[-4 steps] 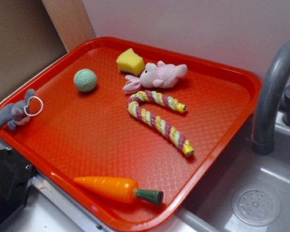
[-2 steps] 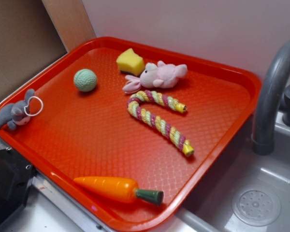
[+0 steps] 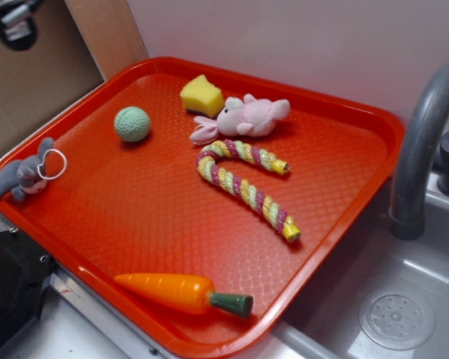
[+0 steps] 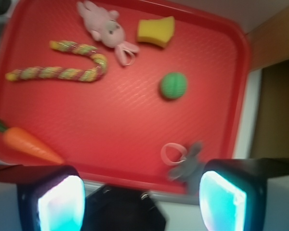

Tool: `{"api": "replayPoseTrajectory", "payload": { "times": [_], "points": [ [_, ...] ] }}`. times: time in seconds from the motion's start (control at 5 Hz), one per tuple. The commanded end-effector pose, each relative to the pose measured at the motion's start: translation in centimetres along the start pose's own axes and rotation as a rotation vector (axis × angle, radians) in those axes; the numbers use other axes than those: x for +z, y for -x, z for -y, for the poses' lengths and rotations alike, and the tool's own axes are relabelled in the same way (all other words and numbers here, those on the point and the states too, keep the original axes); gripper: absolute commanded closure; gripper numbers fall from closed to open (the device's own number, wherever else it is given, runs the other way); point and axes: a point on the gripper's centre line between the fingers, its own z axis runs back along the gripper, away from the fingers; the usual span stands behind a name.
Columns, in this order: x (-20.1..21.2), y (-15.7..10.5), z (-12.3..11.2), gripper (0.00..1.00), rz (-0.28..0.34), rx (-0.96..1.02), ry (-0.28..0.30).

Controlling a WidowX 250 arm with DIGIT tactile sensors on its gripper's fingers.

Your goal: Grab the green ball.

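Observation:
The green ball [image 3: 132, 123] is a small pale mint-green dimpled sphere. It lies on the red tray [image 3: 135, 217] in its far left part; in the wrist view the ball [image 4: 173, 85] sits right of centre. My gripper [image 4: 142, 202] is open and empty, high above the tray's near-left edge, with its two glowing pads [image 4: 61, 204] wide apart. In the exterior view only a dark bit of the gripper [image 3: 13, 22] shows at the top left corner, well apart from the ball.
On the tray lie a yellow sponge [image 3: 201, 95], a pink plush bunny [image 3: 243, 117], a striped rope toy [image 3: 243, 183] and an orange carrot [image 3: 181, 292]. A grey plush toy [image 3: 26, 173] lies on the left rim. A sink with a grey faucet [image 3: 423, 142] stands right.
A dark part of the gripper has come into the exterior view at the top left corner. The objects on the tray have not moved.

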Motion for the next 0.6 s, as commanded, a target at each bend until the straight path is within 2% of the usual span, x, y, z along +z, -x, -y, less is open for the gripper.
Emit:
{"api": "replayPoseTrajectory", "payload": {
  "times": [0.0, 0.2, 0.4],
  "points": [
    [-1.9, -4.5, -0.8, 0.0, 0.106, -0.386, -0.141],
    [-4.9, -5.0, -2.4, 0.0, 0.071, -0.504, -0.201],
    [-8.2, -5.5, -3.6, 0.0, 0.019, -0.514, -0.191]
  ]
}}
